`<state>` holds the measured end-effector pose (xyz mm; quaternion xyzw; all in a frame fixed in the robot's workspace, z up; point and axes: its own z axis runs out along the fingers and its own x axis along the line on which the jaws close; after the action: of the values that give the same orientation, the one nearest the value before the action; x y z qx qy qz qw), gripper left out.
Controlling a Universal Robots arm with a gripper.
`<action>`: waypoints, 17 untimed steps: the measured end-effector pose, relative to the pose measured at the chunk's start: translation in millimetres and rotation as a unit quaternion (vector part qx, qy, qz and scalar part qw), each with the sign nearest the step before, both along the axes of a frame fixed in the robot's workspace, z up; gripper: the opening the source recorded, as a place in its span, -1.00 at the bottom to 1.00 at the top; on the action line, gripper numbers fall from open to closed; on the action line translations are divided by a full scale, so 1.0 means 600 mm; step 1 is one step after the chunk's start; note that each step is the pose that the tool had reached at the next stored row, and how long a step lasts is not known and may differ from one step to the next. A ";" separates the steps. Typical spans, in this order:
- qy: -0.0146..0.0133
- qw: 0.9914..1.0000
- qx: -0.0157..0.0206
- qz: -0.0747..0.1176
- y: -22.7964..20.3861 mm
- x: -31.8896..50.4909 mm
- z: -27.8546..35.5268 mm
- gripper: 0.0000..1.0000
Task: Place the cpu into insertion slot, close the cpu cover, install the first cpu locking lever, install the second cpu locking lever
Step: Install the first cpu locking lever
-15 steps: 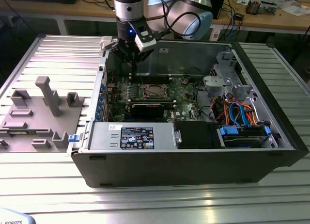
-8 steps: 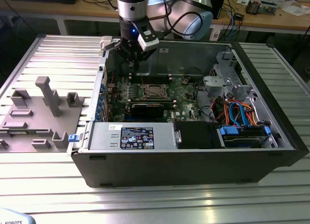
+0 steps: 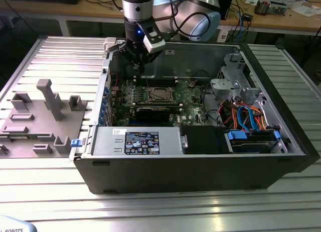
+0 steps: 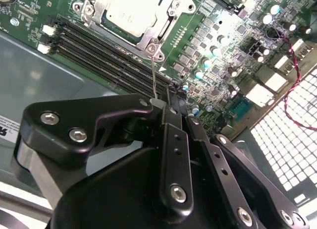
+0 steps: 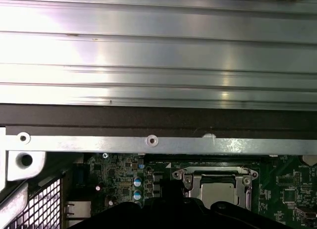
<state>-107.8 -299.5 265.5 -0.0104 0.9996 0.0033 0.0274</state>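
Tool [image 4: 171, 102] poised above the motherboard's far edge, fingers pinched together, with a thin wire, judged a locking lever [image 4: 154, 85], rising to their tips; grip on it unclear. Cpu [image 4: 132, 10] seated in the insertion slot [image 3: 159, 94], cpu cover [image 4: 153, 35] shut over it. Best done slowly: sweep lever down and sideways under its hook, avoiding memory slots [image 4: 106, 53].

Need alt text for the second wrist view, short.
The black tool hangs above a green motherboard, its tips drawn together, a thin wire-like lever rising to them, grip on it unclear. Beyond it, the cpu sits in the insertion slot with the silvery cpu cover down around it, beside long black memory slots.
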 end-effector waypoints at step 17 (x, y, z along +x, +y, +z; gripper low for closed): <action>0.000 1.000 0.000 0.000 0.0009 0.007 -0.006 -0.79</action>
<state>-103.3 -299.0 262.1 -0.0104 0.9996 0.0033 0.0272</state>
